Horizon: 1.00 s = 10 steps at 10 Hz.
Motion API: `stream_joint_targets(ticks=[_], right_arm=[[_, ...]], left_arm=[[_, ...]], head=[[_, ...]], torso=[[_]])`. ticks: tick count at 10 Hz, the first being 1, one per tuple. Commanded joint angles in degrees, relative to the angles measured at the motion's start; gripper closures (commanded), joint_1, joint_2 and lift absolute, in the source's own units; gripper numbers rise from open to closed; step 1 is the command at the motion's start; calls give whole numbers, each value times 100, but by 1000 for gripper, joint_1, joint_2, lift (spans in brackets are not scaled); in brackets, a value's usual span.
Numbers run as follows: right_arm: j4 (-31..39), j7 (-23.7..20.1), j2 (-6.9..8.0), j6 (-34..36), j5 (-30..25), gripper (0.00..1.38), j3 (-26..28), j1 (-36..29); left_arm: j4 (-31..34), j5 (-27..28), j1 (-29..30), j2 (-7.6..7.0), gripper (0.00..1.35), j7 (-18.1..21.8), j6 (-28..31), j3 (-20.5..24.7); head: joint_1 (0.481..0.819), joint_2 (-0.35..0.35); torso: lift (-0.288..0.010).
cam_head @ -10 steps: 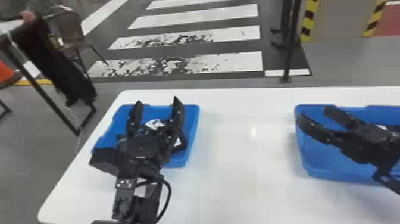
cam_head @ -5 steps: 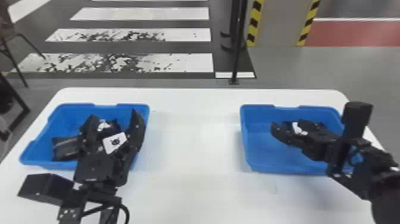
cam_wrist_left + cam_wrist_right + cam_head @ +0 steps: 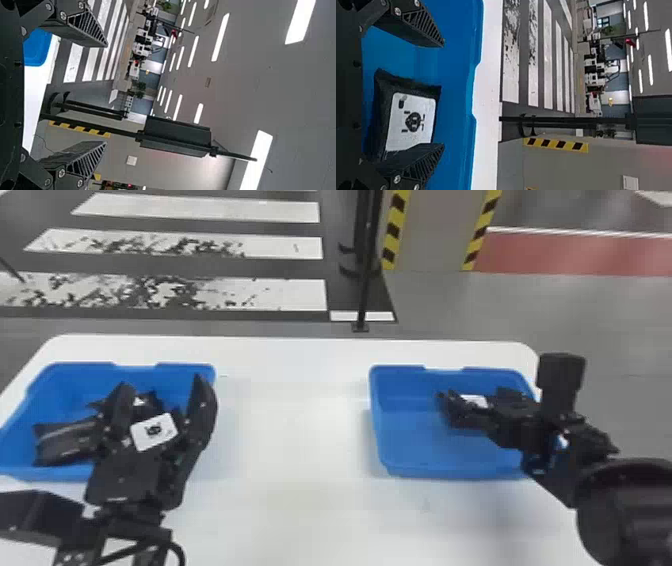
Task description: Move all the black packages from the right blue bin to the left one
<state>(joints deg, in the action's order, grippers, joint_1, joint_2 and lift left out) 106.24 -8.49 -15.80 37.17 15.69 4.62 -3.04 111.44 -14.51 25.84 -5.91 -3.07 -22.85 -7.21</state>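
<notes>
In the head view my left gripper [image 3: 164, 384] stands open above the left blue bin [image 3: 185, 371]. Beyond and beside its fingers lie black packages, a dark one [image 3: 65, 441] at the left and one with a white label [image 3: 154, 432]. The left wrist view has the gripper [image 3: 105, 94] with nothing between its fingers. Over the right blue bin [image 3: 400, 462] is my right gripper [image 3: 450, 407], near a white-labelled black package [image 3: 474, 400]. Seen from the right wrist, the open gripper [image 3: 443, 95] has that package [image 3: 409, 118] between its fingers, partly covered by one finger.
Both bins stand on a white table [image 3: 300, 430], with bare tabletop between them. Behind the table rises a thin black post [image 3: 366, 280] on the floor. The right forearm [image 3: 625, 510] crosses the right bin's near right corner.
The head view has swung to the right, so both bins sit farther left in it. My right gripper has gone farther over the right bin, toward the package; the left stays open over its bin.
</notes>
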Motion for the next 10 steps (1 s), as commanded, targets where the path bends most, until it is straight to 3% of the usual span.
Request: stream_joint_targets(ticks=[1,8,9,10], right_arm=[[-140,5,15,192,-95,147,121,79],[-717,49,24,290,157,170,304,220],[-703,49,24,543,168,286,326,248],[-745,49,15,684,202,507,326,276]], left_arm=[[0,0,3,2,205,-1,21,-22],[0,0,-11,2,206,35,105,-22],[0,-11,-11,2,206,35,134,-22],[0,-23,-11,2,206,43,148,-22]], head=[[695,-90],[695,-141],[695,-142],[695,-144]], torso=[[-183],[-183],[-183],[-183]])
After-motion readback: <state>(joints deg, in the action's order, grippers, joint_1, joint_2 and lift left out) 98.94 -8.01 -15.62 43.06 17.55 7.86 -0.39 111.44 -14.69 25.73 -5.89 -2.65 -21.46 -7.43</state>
